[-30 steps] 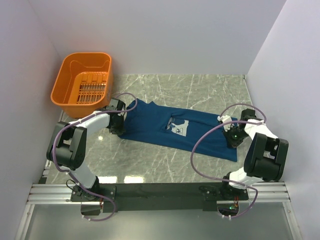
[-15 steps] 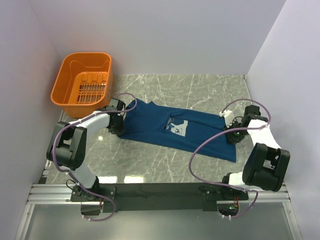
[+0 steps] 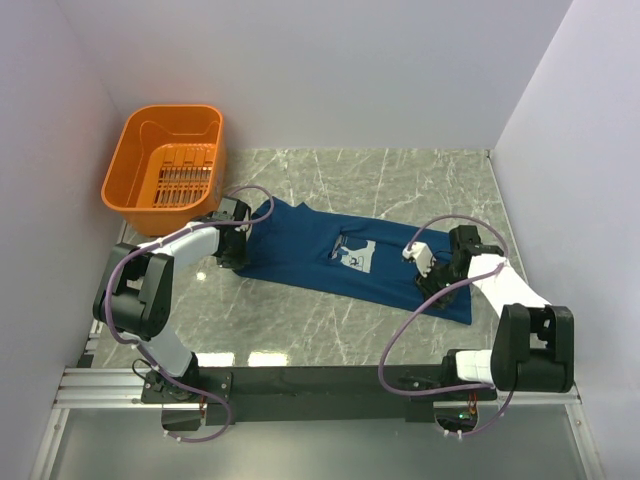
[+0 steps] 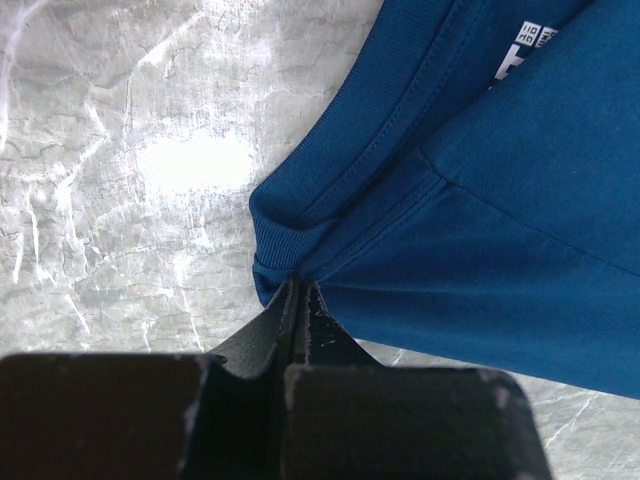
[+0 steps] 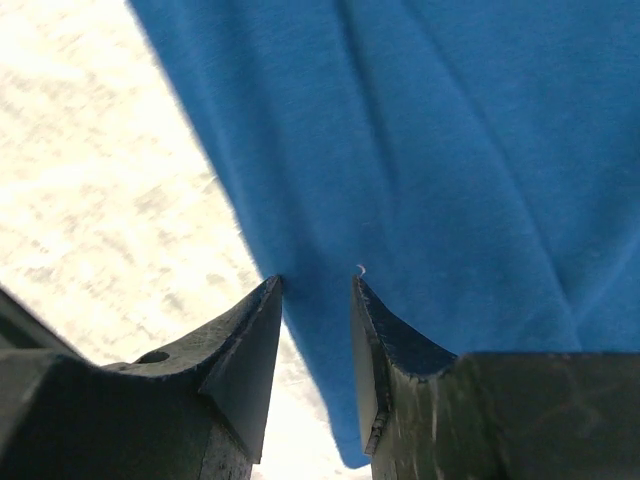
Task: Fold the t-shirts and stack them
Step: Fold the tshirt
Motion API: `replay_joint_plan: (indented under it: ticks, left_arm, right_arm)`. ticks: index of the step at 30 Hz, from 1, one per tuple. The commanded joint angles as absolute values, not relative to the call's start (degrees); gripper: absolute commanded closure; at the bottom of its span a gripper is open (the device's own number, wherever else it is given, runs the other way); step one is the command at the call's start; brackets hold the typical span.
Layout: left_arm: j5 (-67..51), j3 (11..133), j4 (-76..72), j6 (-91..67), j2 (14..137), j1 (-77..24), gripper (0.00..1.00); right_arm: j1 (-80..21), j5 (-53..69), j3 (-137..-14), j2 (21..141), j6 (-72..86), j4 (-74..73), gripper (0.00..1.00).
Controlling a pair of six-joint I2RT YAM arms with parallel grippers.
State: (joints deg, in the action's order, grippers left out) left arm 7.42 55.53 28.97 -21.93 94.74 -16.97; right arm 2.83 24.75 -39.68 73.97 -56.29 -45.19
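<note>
At the near edge the two arm bases sit on a black rail [image 3: 320, 380], with the marble table [image 3: 330, 330] stretching away from it. On the right, the right gripper [image 5: 315, 288] is down at the near right end of the shirt [image 3: 310, 250]. Its two fingers stand a little apart, with a narrow gap between them. In the wrist view the cloth's edge runs right at the tips and blue fabric shows through the gap, but whether the tips touch it cannot be told. A purple cable [image 3: 400, 310] loops from this arm back toward its base. The shirt lies flat and spread lengthwise across the middle of the table, slanting from far left to near right. Its pale print [image 3: 355, 257] faces up near the centre. At the shirt's left end the left gripper [image 4: 300, 290] has its fingers pressed tight together, pinching a fold of cloth just beside the ribbed collar [image 4: 380, 120]. A white label [image 4: 520, 50] shows inside the neck beyond it. Farthest off, at the far left corner, an orange basket [image 3: 140, 212] stands just beyond the left arm, apart from the shirt.
</note>
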Motion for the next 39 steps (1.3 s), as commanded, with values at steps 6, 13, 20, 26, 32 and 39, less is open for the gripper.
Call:
replay_joint_plan:
  ticks: [6, 13, 20, 26, 32, 39]
  left_arm:
    - [9.4, 55.7, 29.2, -21.7, 93.2, -16.8, 0.99]
    - [9.2, 55.7, 29.2, -21.6, 93.3, -16.8, 0.99]
    - [9.2, 55.8, 29.2, -21.6, 93.3, -16.8, 0.99]
    - [9.3, 55.8, 29.2, -21.6, 93.3, -16.8, 0.99]
    - [9.4, 55.8, 29.2, -21.6, 93.3, -16.8, 0.99]
    - [9.9, 55.7, 29.3, -21.7, 93.0, -16.8, 1.00]
  right_arm:
    - [1.0, 24.4, -43.7, 77.5, -51.9, -40.0, 0.59]
    - [0.5, 26.3, -45.3, 77.7, -51.9, -41.4, 0.59]
    - [-1.3, 23.5, -45.0, 80.5, -50.6, -38.9, 0.59]
    - [-1.8, 21.9, -43.1, 81.9, -50.2, -36.0, 0.61]
    - [-1.8, 22.0, -42.6, 81.6, -50.3, -35.6, 0.88]
    - [-1.0, 23.8, -44.9, 77.3, -51.1, -39.6, 1.00]
